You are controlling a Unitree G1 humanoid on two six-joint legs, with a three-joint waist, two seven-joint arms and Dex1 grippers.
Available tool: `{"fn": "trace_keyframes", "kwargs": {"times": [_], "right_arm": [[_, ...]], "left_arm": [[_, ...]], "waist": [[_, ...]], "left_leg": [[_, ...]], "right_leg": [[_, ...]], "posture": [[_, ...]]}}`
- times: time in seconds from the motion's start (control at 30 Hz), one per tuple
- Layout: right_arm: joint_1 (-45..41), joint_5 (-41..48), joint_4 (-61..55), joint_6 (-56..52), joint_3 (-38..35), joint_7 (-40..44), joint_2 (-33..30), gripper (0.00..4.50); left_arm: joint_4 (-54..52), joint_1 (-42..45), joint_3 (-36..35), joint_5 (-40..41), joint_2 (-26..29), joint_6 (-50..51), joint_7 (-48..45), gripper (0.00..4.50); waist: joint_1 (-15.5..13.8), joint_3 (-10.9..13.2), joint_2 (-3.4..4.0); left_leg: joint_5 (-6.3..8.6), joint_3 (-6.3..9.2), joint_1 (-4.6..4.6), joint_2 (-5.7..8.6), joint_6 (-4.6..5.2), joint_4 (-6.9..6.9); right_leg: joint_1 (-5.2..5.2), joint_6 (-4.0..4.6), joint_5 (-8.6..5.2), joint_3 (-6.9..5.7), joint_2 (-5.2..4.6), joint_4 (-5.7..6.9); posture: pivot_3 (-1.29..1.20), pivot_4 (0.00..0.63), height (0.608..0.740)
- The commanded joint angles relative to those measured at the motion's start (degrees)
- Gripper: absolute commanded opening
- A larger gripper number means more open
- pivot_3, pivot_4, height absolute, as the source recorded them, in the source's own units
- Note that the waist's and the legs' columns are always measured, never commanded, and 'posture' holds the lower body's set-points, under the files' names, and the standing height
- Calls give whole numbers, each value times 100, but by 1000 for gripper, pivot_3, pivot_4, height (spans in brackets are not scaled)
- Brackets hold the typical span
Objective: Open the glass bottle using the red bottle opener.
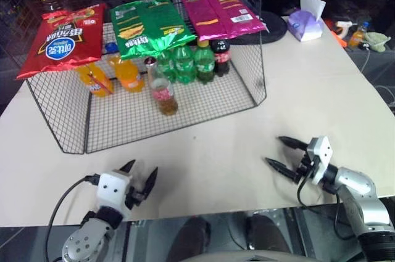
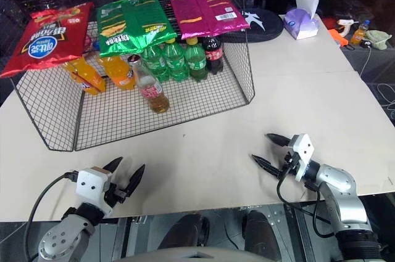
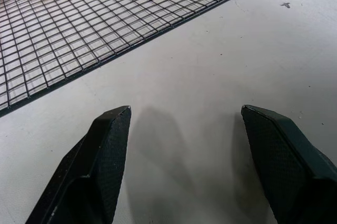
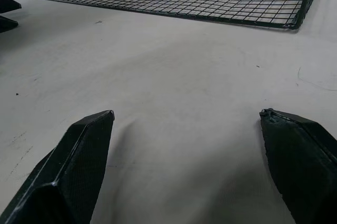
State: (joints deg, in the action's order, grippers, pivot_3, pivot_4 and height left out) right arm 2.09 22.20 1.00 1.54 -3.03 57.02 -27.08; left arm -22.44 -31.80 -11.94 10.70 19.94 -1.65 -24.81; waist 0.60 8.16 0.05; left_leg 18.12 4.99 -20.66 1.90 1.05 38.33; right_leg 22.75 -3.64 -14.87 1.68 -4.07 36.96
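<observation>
Both pincers (image 1: 139, 172) (image 1: 285, 153) spread empty, glass bottle (image 1: 162, 89) fronting green bottles (image 1: 185, 62) on wire rack (image 1: 247, 92)

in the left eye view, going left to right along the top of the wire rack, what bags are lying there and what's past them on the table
red snack bag → green snack bag → pink snack bag → tissue pack → small spray bottle

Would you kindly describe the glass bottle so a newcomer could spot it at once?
Start at the black wire rack on the pale table, under the snack bags. The glass bottle stands on its mesh floor, in front of the green plastic bottles and nearest the rack's open front. It alone is clear glass, with amber liquid and a red-pink label.
</observation>
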Motion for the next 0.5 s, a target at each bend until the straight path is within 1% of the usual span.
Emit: {"fn": "trace_keyframes", "kwargs": {"times": [0.03, 0.23, 0.5], "right_arm": [[-7, -15, -61, 137, -82, 0, -64, 4464], [1, -39, 123, 289, -149, 40, -172, 4464], [-119, -16, 240, 310, -153, 44, -251, 4464]], "left_arm": [[-139, 2, 44, 98, 24, 6, -100, 3466], [-51, 71, 224, 147, -118, 1, -132, 3466], [65, 266, 196, 163, -117, 23, -183, 3466]], "waist": [[-1, 0, 0], [-3, -2, -4], [-1, -2, -4]], "left_leg": [[0, 0, 0, 0, 0, 0], [0, 0, 0, 3, 0, 1], [-3, 1, 0, 2, -4, 2]], "right_leg": [[0, 0, 0, 0, 0, 0], [-2, 0, 0, -2, 2, 0], [-2, 0, 0, -3, 3, 0]], "posture": [[0, 150, 740], [0, 150, 740], [0, 150, 740]]}}
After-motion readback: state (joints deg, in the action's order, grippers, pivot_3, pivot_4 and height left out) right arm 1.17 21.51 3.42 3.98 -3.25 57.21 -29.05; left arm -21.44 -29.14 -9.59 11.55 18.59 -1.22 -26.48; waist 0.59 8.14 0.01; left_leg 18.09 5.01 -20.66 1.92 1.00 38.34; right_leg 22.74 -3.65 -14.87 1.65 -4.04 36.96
